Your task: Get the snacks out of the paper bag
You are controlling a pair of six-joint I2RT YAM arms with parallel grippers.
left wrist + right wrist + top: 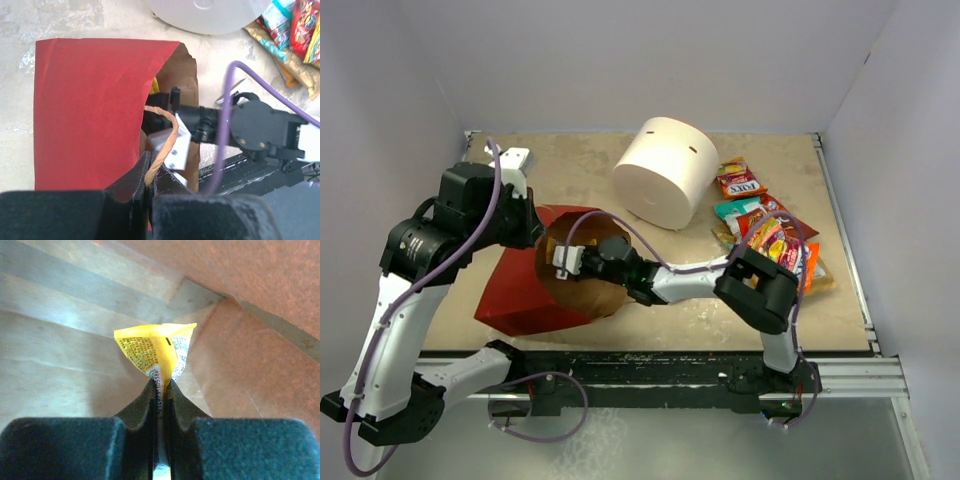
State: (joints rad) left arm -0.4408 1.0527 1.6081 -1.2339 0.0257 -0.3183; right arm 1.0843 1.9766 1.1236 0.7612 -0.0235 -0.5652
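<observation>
While left fingers (136,187) pinch handle (168,142), right fingers (140,412) clamp yellow packet (150,345) inside paper bag (60,370).

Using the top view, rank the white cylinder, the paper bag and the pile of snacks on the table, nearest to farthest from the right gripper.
1. paper bag, centre-left: the right gripper, pinching a yellow packet, is inside its mouth.
2. white cylinder, behind, mid-table.
3. pile of snacks, far right.
</observation>
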